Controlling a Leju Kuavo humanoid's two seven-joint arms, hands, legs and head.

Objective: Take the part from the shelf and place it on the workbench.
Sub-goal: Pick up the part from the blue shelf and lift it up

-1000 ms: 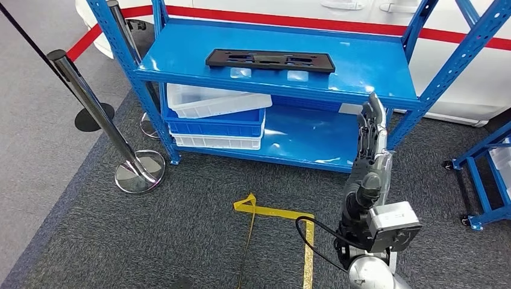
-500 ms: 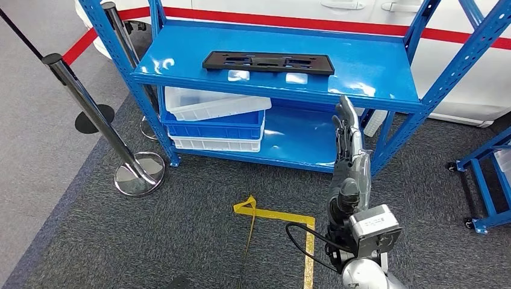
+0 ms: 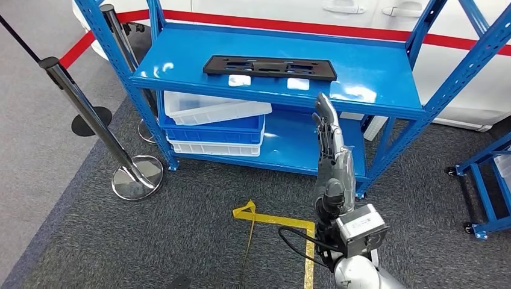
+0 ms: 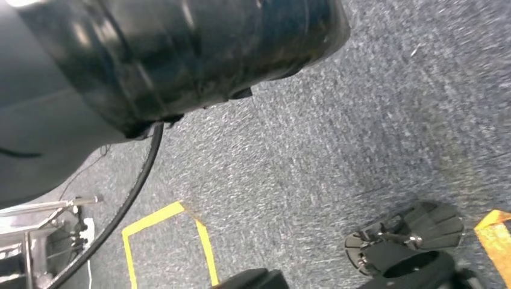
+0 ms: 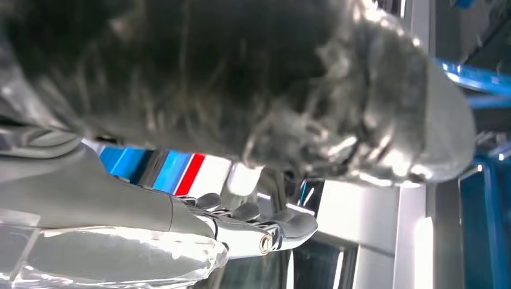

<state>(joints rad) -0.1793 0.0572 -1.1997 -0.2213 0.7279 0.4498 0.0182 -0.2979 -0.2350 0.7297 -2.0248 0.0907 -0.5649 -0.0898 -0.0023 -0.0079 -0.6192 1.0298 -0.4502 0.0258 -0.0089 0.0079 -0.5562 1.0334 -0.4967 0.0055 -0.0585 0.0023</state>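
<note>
The right hand (image 3: 333, 158) (fingers straight) has swung left, nearer the part (image 3: 269, 67).

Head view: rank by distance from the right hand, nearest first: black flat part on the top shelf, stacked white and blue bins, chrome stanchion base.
1. Black flat part, on the top shelf just above and left of the right hand.
2. Stacked white and blue bins, lower shelf, further left.
3. Chrome stanchion base, on the carpet, farthest left.
</note>
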